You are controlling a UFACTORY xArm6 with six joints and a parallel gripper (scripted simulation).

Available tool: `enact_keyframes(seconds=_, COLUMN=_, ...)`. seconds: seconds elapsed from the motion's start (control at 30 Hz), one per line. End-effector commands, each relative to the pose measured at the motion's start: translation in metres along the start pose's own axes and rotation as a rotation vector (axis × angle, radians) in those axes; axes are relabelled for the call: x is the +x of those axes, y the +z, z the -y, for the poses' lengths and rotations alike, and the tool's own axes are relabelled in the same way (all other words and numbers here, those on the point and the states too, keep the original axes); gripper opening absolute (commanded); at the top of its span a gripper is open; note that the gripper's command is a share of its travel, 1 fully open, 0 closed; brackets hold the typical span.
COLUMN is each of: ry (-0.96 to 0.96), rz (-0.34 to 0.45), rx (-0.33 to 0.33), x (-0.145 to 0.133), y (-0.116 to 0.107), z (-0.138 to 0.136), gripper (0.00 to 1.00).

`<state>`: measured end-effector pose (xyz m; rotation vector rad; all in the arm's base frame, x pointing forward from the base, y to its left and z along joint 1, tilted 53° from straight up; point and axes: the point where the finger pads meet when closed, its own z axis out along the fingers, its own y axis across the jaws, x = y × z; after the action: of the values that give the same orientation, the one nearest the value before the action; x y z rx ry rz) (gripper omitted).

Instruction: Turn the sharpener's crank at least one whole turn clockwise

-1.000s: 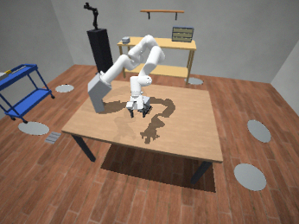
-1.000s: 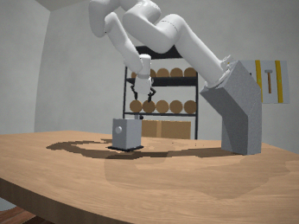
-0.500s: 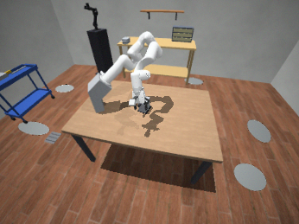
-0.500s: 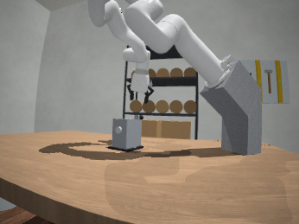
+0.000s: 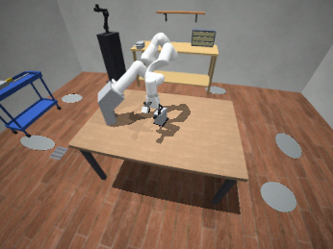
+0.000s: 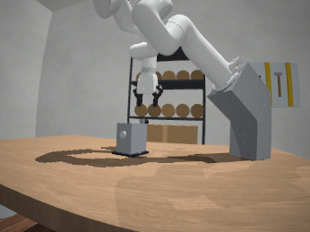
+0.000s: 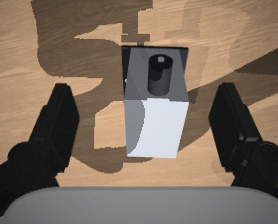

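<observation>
The pencil sharpener (image 7: 156,110) is a small grey box on a dark base, standing on the wooden table; it also shows in the exterior view (image 6: 131,138) and in the top view (image 5: 161,115). Its dark cylindrical knob (image 7: 160,75) sits at the top of the crank circle, at the box's far end in the wrist view, and barely shows behind the box's top in the exterior view (image 6: 144,122). My gripper (image 7: 144,100) (image 6: 149,103) is open and empty. It points straight down a little above the sharpener, with one finger to each side of the box and apart from it.
The arm's grey slanted pedestal (image 6: 248,113) stands on the table to the right of the sharpener in the exterior view. A dark shelf rack with round items (image 6: 167,95) stands behind the table. A blue cart (image 5: 21,97) stands on the floor at the left.
</observation>
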<state>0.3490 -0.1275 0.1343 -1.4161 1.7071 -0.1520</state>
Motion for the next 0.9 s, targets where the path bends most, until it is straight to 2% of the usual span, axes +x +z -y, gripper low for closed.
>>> enact_keyframes(seconds=0.0, ry=0.019, rz=0.035, rx=-0.038, x=-0.0174, y=-0.0048, z=-0.0135, gripper=1.00)
enact_keyframes(seconds=0.17, ry=0.019, rz=0.035, rx=-0.038, x=-0.0174, y=-0.0048, z=-0.0135, gripper=1.00)
enact_keyframes(seconds=0.2, ry=0.019, rz=0.035, rx=-0.038, x=-0.0174, y=-0.0048, z=-0.0135, gripper=0.00)
enact_keyframes(seconds=0.87, ry=0.019, rz=0.035, rx=-0.038, x=-0.0174, y=-0.0048, z=-0.0135, gripper=0.00)
